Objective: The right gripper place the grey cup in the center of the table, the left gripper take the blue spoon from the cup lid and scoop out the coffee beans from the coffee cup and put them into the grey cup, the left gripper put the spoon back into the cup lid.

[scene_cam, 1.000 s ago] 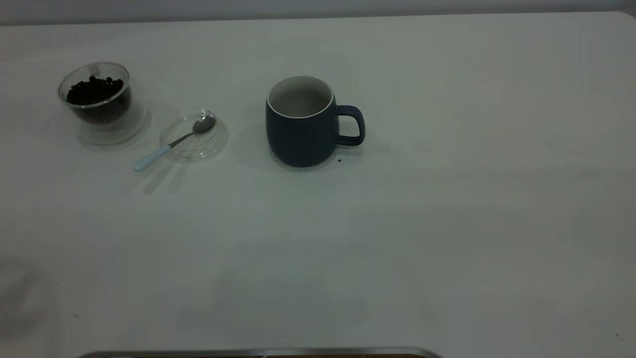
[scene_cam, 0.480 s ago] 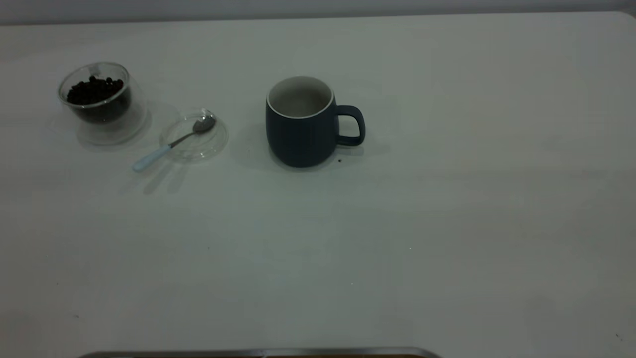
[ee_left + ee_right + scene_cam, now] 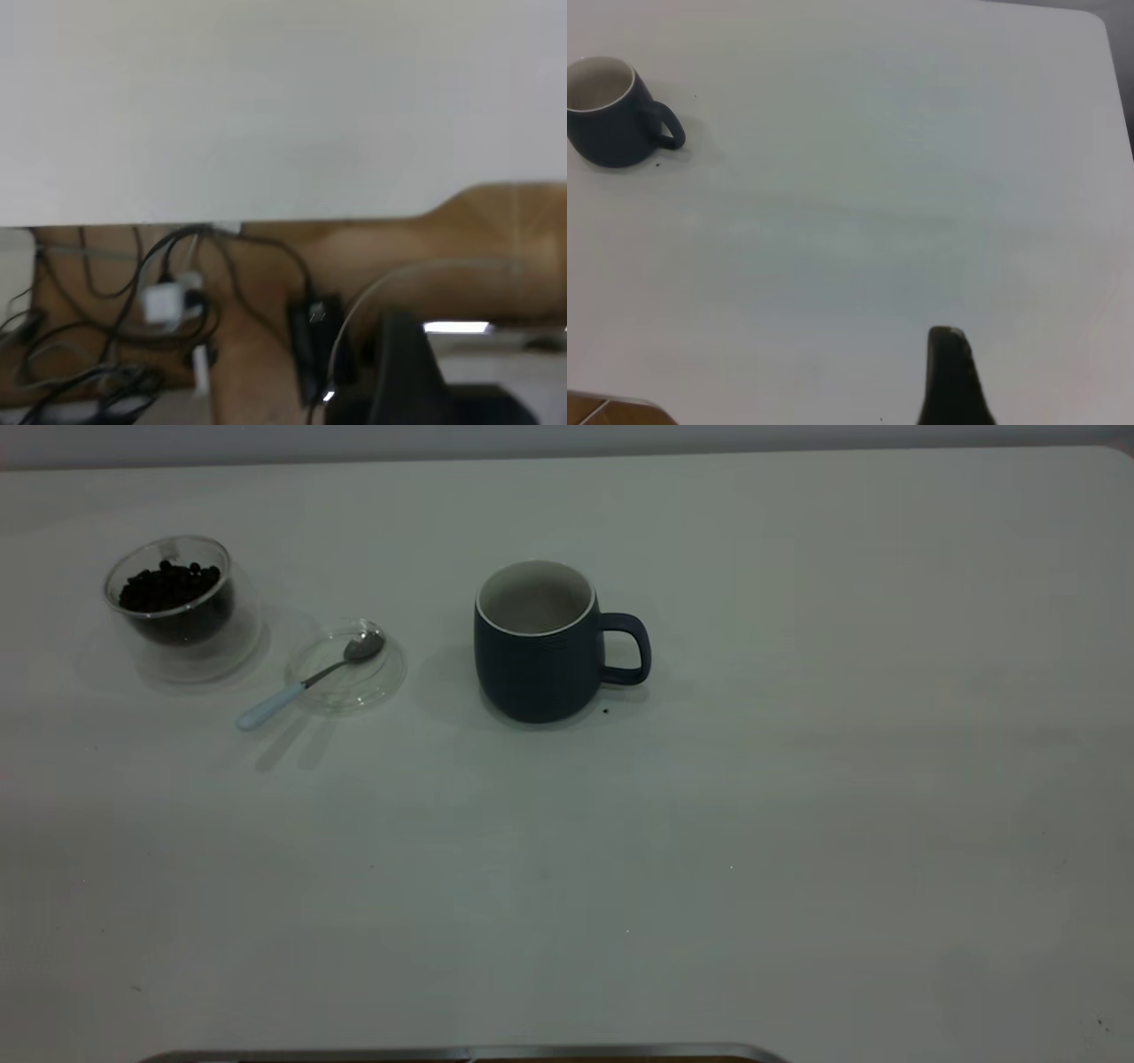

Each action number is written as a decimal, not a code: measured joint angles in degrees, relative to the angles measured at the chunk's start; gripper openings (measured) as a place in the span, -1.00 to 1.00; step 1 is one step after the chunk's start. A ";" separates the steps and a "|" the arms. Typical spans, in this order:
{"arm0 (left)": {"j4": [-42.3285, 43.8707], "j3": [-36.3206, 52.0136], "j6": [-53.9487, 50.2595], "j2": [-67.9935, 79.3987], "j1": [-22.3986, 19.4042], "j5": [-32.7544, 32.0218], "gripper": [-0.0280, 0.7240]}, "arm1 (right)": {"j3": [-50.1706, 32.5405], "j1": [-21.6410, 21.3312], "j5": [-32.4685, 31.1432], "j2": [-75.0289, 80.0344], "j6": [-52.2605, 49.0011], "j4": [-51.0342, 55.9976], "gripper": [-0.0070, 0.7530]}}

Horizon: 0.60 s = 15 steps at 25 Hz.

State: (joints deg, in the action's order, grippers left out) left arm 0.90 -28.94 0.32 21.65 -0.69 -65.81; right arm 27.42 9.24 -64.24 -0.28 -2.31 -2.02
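I see clear glass coffee cup [image 3: 180, 602] far left, dark coffee beans [image 3: 168, 586] inside. Just beside: clear round cup lid [image 3: 347, 669] cradling pale-blue-handled blue spoon [image 3: 306, 682], handle overhanging rim, easy pick. Blue-grey grey cup [image 3: 540, 642] upright mid white table [image 3: 797, 824], ready for beans. Both grippers retracted; cannot tell finger state.

left claw [image 3: 403, 372] pulled back, right claw [image 3: 948, 376] hovering
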 joint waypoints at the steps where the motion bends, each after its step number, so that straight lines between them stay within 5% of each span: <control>1: -0.90 0.57 -0.32 -0.88 0.00 0.68 0.40 | 0.00 0.00 0.00 0.00 0.00 0.00 0.42; 15: -2.46 1.07 -0.69 -10.35 0.00 1.60 0.40 | 0.00 0.00 0.00 0.00 0.00 0.05 0.42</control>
State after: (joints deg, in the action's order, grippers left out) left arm -1.56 -27.86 -0.37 11.30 -0.69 -64.21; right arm 27.42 9.24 -64.24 -0.28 -2.31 -1.97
